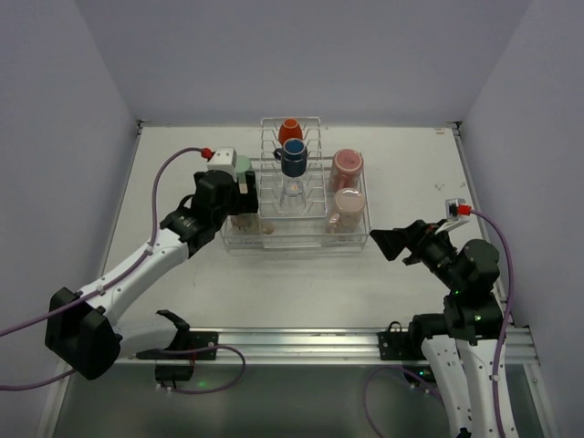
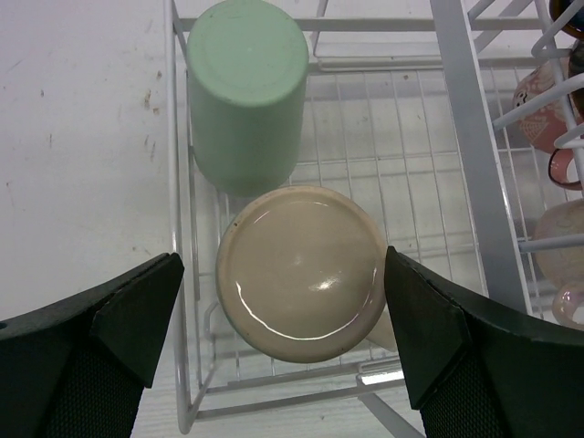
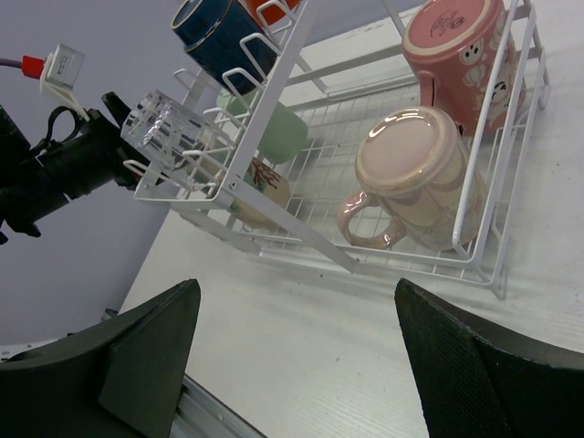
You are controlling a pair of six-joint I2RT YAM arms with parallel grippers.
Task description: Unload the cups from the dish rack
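White table (image 1: 411, 173) carries the dish rack (image 1: 292, 243), set mid-table, long side toward the arm bases. All cups sit in the rack, none outside it. The left gripper (image 2: 283, 319) hangs over the rack's left compartment, jaws spread wide, one finger either side of the cream mug and nothing gripped; contact with the mug cannot be told. The right gripper (image 3: 301, 356) sits off the rack's right end, well apart from it, pointed toward it, jaws likewise spread wide and empty. In the rack's left compartment stands a mint-green tumbler (image 2: 246, 91), base up, at the far end, touching or just short of the cream mug (image 2: 301, 274), which is base up at the near end. In the rack's right compartment a patterned pink mug (image 3: 456, 46) stands mouth down at the far end, with a pink cup (image 3: 411, 173) with a handle mouth down just nearer. On the rack's raised middle tines, far to near: orange-red mug (image 1: 290, 130), dark-blue mug (image 1: 293, 158), clear glass (image 3: 160, 128), all tilted on the wires.
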